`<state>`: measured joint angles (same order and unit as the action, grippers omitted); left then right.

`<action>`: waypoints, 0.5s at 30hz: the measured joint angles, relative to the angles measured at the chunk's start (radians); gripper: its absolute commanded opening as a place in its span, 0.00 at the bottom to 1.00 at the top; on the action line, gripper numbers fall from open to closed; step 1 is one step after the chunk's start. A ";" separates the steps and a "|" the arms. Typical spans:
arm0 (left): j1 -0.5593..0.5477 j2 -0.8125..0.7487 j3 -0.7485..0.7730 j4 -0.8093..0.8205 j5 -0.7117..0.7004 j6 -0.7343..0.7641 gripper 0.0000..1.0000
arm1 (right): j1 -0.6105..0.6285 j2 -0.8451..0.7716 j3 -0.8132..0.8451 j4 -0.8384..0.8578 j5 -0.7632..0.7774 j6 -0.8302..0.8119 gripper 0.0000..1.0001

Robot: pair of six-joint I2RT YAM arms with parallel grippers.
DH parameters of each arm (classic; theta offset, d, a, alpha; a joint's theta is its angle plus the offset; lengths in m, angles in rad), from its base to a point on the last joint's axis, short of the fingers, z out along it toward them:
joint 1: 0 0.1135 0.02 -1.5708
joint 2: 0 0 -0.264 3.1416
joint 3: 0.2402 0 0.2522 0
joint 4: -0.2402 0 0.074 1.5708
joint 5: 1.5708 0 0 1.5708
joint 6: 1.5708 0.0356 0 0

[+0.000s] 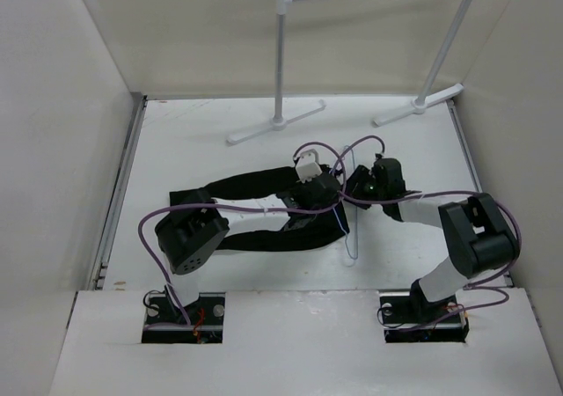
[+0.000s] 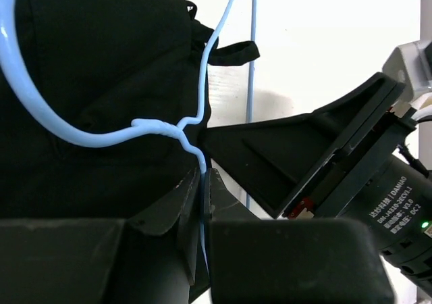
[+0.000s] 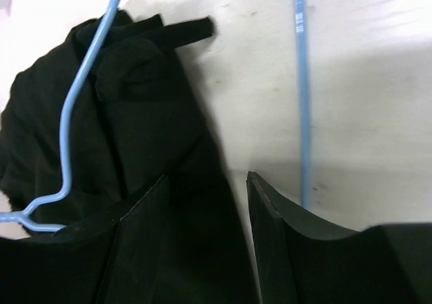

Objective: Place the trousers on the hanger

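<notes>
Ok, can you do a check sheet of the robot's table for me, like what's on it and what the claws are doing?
Surface: white table, no stains seen.
Job's things: black trousers lie stretched across the middle; the thin pale blue hanger overlaps their right end, not yet carrying them.
Clutter: nothing seen.
Grippers: left gripper shut on the hanger wire below its twisted neck; right gripper open, over the cloth.
Cables: purple cables loop along both arms.
Surroundings: white tube rack at the back; pale walls around.
</notes>
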<state>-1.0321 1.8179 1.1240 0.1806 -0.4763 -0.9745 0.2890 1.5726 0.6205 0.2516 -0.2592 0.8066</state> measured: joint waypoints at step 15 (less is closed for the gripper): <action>0.018 -0.024 -0.086 0.025 -0.036 -0.003 0.00 | -0.039 -0.076 -0.048 0.089 -0.149 0.121 0.06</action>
<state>-1.0138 1.7939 1.0382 0.2058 -0.5121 -0.9775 0.2501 1.4967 0.5728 0.3401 -0.4084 0.9279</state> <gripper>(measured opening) 0.025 0.077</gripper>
